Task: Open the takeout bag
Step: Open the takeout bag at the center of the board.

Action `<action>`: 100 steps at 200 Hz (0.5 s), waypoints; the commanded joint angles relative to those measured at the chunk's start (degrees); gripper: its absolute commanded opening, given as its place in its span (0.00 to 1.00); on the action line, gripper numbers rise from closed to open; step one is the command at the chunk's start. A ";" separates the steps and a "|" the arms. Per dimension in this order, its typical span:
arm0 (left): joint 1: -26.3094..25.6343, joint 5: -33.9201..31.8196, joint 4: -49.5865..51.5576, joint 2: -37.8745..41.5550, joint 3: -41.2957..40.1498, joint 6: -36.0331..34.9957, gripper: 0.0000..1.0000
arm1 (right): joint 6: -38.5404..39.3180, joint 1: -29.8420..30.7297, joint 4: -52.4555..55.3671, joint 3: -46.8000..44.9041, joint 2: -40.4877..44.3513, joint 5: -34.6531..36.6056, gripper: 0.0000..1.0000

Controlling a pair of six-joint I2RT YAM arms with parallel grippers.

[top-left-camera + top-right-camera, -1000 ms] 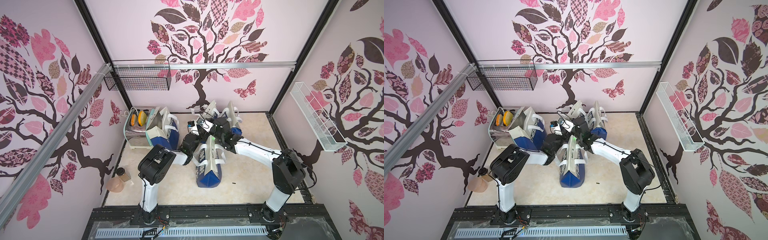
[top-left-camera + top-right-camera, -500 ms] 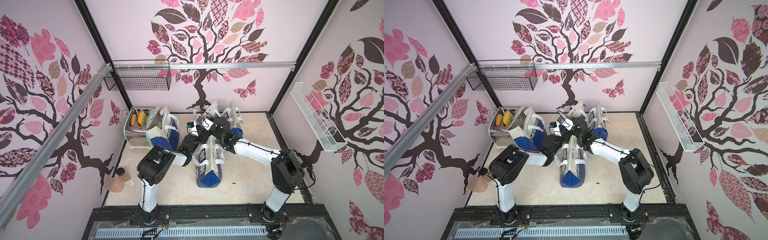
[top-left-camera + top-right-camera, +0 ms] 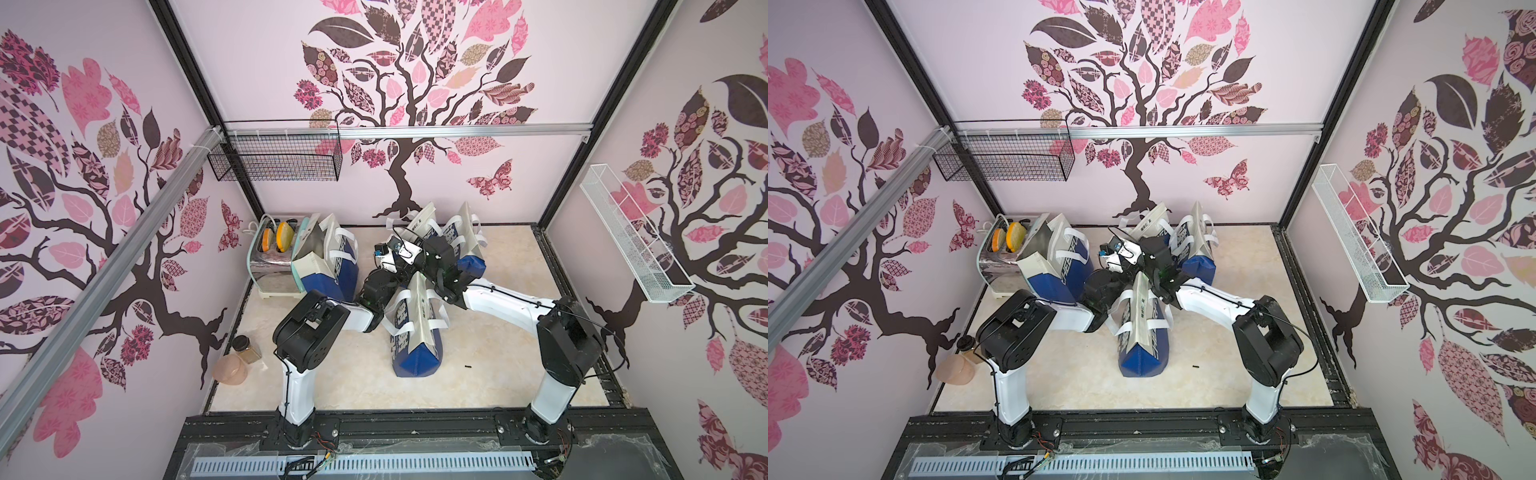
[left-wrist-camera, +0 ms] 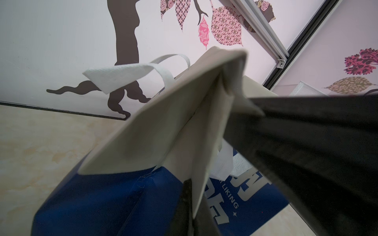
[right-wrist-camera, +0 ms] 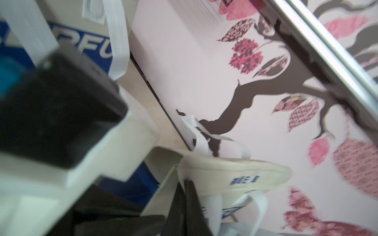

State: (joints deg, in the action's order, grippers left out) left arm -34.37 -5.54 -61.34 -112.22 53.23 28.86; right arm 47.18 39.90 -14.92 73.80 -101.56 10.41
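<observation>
The blue-bottomed, cream-topped fabric takeout bag [image 3: 417, 332] with white strap handles stands mid-table between the two arms in both top views, its mouth pressed flat and gussets folded in. The left gripper [image 4: 191, 194] is clamped tight on a cream top edge of the left bag at the back wall. The right gripper [image 5: 187, 183] is closed as well, and although its wrist view is blurred, it appears to pinch the opposite cream rim, just beside the left one. The bag rests on a cream marble-patterned tabletop [image 3: 498, 374]. A matching bag [image 3: 328, 257] leans against a silver toaster [image 3: 270, 266] at the left, and two more matching bags [image 3: 461, 237] stand at the back wall. A black wire basket [image 3: 274, 160] hangs above.
</observation>
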 commanded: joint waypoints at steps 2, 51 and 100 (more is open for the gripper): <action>-0.26 1.06 3.82 1.98 -0.75 -0.90 0.03 | 0.51 0.71 -1.30 3.11 -0.32 0.20 0.00; -0.23 -1.04 12.91 5.38 -0.70 -0.04 0.00 | 5.98 2.29 2.16 5.96 2.07 11.92 0.00; -0.11 -4.45 22.49 7.42 0.64 1.19 0.00 | 9.37 3.12 5.90 9.11 5.40 16.82 0.00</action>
State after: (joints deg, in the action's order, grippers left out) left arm -34.46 -7.77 -48.01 -105.58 53.30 29.15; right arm 53.95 42.61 -8.45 77.45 -99.85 22.22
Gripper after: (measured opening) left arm 0.041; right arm 0.049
